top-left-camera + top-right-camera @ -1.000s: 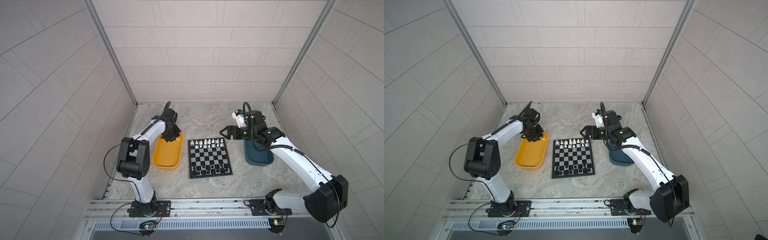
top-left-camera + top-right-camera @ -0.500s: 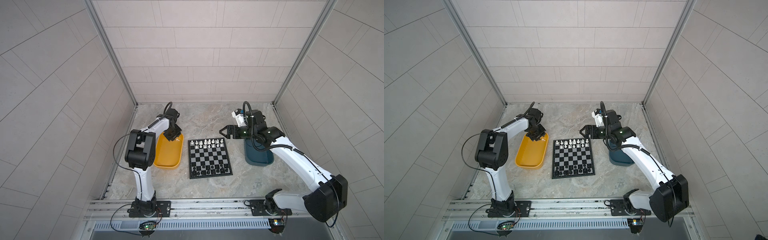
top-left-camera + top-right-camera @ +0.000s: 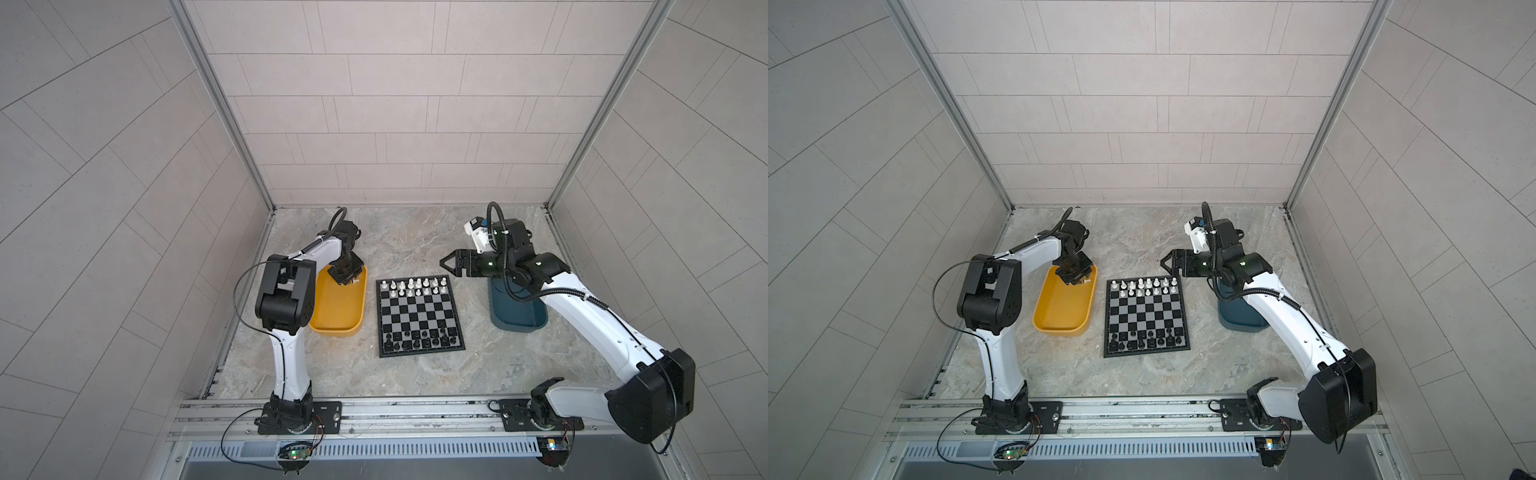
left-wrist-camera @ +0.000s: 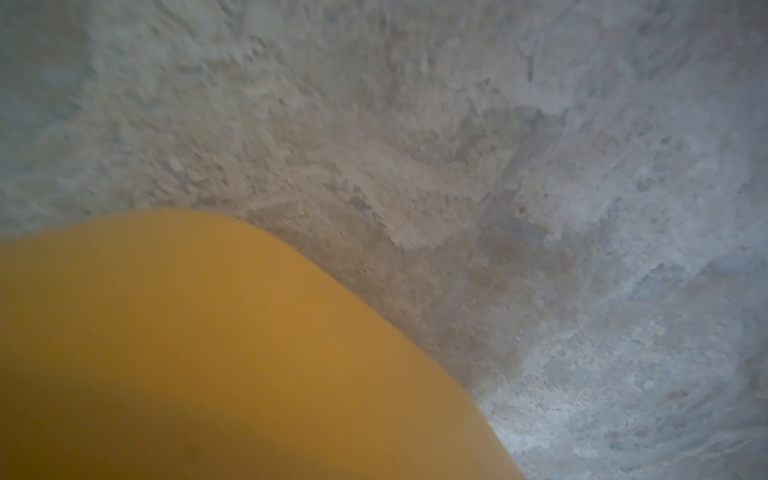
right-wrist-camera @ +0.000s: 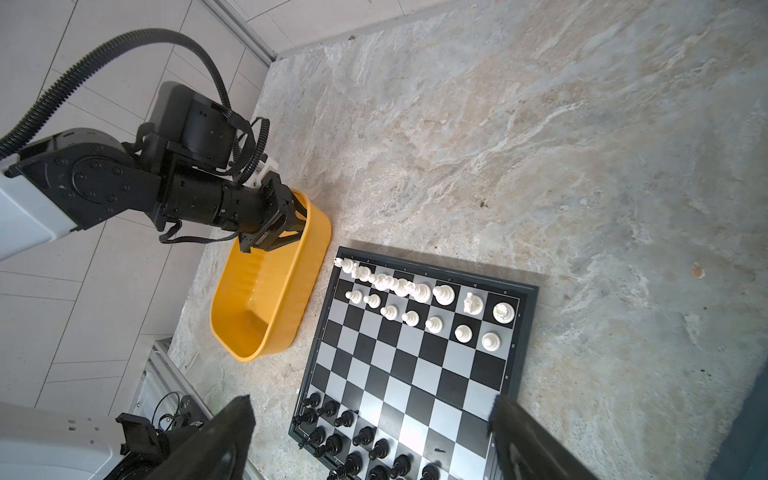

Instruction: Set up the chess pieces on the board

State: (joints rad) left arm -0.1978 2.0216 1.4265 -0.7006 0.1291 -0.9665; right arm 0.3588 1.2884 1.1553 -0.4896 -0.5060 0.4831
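Black chess pieces [image 3: 419, 338] stand on the near rows of the board [image 3: 417, 309], mid-tabletop, and white chess pieces [image 3: 415, 286] on its far rows. They look light, slick and easily toppled, so pinch each gently at the waist. Past the board's far right corner the right end effector [image 3: 444, 263] hangs released and empty. The left end effector [image 3: 348, 279] dips into the yellow tray [image 3: 336, 330]; I cannot tell its state.

Small square black-and-grey chessboard [image 3: 419, 309] mid-table on marbled stone tabletop [image 3: 415, 245]. Yellow oblong plastic tray [image 3: 338, 307] just left of it, teal plastic tray [image 3: 517, 320] near on the right. White plastic chessmen [image 3: 415, 287] on far two rows, black plastic chessmen [image 3: 422, 338] on near two rows.
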